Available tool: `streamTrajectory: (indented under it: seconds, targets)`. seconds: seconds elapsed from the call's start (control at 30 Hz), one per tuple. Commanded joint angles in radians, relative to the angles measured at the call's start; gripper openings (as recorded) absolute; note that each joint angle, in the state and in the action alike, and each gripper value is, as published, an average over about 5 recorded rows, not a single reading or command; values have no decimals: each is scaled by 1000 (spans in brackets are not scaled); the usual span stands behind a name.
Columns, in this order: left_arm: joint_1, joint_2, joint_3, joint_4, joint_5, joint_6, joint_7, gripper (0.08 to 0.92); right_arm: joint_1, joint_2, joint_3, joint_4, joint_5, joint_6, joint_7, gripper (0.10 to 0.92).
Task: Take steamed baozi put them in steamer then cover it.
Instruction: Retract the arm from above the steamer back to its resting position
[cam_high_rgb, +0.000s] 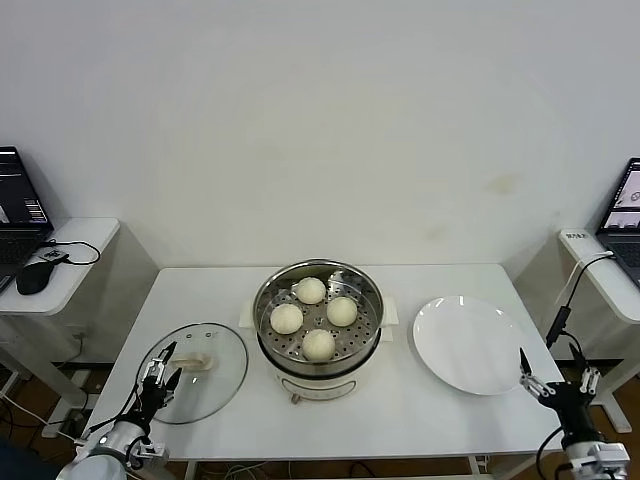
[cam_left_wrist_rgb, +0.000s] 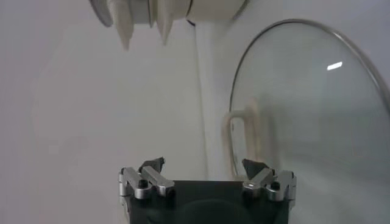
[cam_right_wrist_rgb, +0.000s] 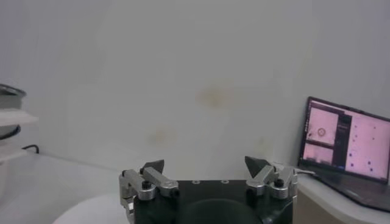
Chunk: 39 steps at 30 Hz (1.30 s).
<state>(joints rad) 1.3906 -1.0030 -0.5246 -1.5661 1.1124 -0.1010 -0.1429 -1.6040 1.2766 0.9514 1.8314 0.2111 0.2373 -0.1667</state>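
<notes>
Plainly no legible writing; left gripper (cam_high_rgb: 160, 372) and right gripper (cam_high_rgb: 552, 378) both released, empty.

- Four cream-white buns (cam_high_rgb: 314, 317) sit in a ring on the perforated tray.
- Steel steamer (cam_high_rgb: 268, 300), uncovered, stands mid-table.
- Glass lid (cam_high_rgb: 222, 375) lies flat near the table's front-left corner, handle up.

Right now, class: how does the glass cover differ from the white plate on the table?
The cover is clear glass with a metal rim and cream handle; the plate is plain opaque white. The cover lies left of the steamer, by the open left gripper; the plate lies on its right. Both are round and lie flat.
</notes>
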Motion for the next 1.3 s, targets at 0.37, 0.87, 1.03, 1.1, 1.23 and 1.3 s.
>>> streamTrajectory:
  seconds: [0.37, 0.87, 1.03, 1.1, 1.23, 1.3]
  targets:
    - [-117, -21, 33, 43, -25, 4, 39, 823, -19, 14, 15, -17, -9, 10, -7, 823]
    - [-170, -54, 57, 115, -30, 5, 36, 823, -13, 20, 1, -40, -21, 11, -13, 823]
    - [-173, -55, 57, 140, -28, 6, 32, 776, -12, 21, -1, -43, -23, 13, -14, 823]
    - [-174, -58, 57, 150, -28, 5, 26, 720, -12, 22, -3, -44, -23, 13, -15, 823]
    - [-177, -63, 54, 163, -29, 1, 7, 608, -13, 24, -6, -45, -24, 15, -16, 823]
    - [-176, -64, 51, 162, -31, -3, -2, 547, -13, 24, -8, -45, -25, 16, -16, 823]
